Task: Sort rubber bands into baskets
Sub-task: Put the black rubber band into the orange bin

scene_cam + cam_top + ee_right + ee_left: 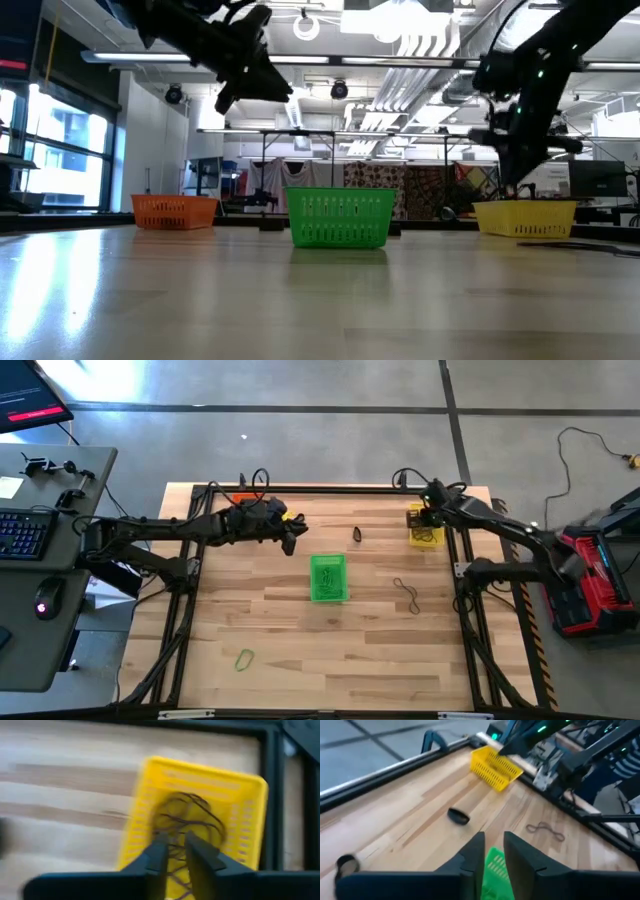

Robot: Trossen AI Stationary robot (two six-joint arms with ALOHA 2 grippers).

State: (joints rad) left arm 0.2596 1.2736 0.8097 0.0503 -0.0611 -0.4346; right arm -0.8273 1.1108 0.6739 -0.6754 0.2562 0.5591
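Observation:
The green basket (328, 578) stands mid-table with green bands inside. The yellow basket (425, 526) stands at the far right and holds a tangle of dark bands (187, 817). The orange basket (243, 498) at the far left is mostly hidden behind my left arm. A black bundle (357, 534) lies on the table between the baskets, and it also shows in the left wrist view (458, 816). A dark loop (406, 595) and a green loop (244, 658) lie loose. My left gripper (293, 538) hangs high, just beyond the green basket's far left corner, with its fingers a narrow gap apart and empty. My right gripper (175, 852) hangs over the yellow basket with a narrow gap.
Another black loop (347, 864) lies on the wood near my left gripper. A black frame rail (330, 490) runs along the table's far edge and down both sides. A desk with a keyboard (25, 532) stands left of the table. Bare wood lies toward the near edge.

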